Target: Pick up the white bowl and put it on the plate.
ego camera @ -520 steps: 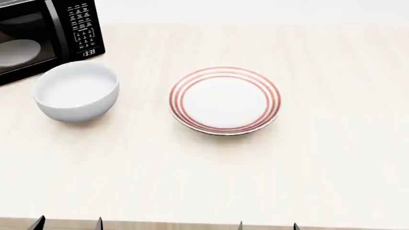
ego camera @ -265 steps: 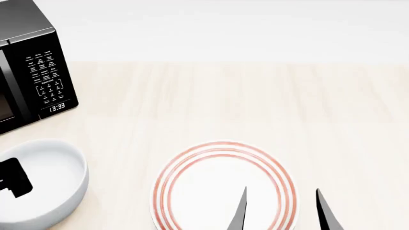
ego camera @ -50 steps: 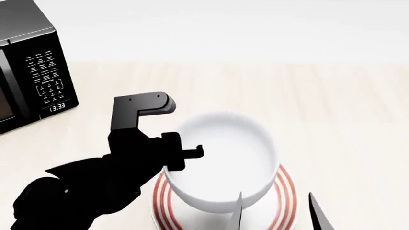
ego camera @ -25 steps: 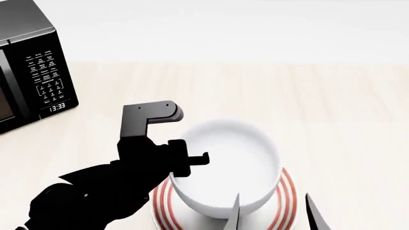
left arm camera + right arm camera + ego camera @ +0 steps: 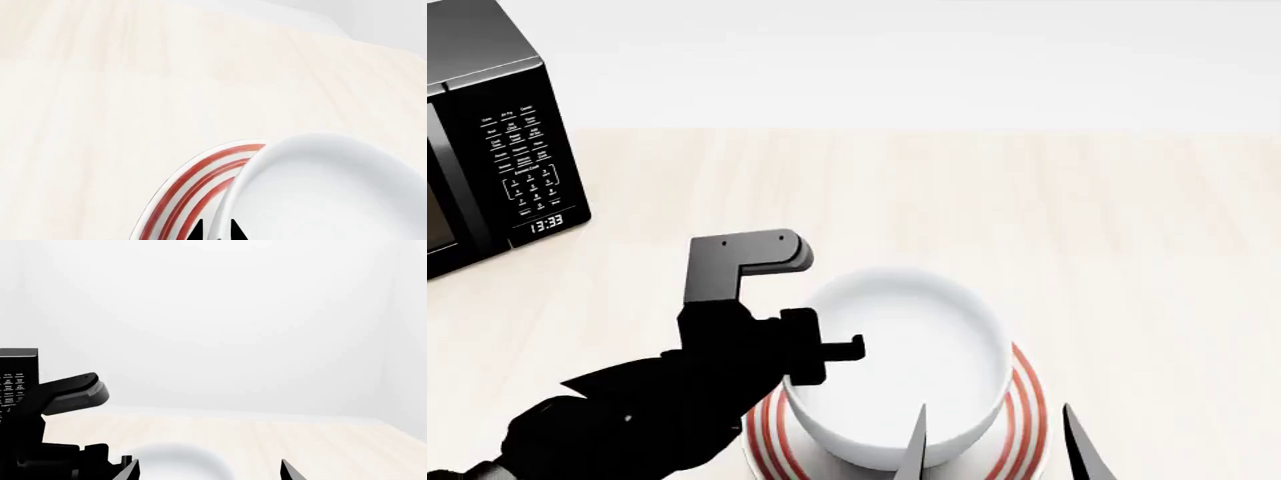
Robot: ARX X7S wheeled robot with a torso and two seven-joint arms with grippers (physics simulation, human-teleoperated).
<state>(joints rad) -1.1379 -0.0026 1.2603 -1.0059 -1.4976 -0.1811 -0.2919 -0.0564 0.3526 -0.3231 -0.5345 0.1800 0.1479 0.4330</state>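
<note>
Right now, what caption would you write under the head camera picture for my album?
Left pincer holds the white bowl by its rim over the plate, microwave nearby.

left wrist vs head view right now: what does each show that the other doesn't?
Only the left wrist view: the left gripper fingertips pinched on the rim of the white bowl.

Only the head view: the microwave with its clock, the dark body of the left arm, and the right gripper with its fingers spread near the plate's front.

Both: the white bowl over the plate, whose red rings show past the bowl's side, on the pale wood table.
</note>
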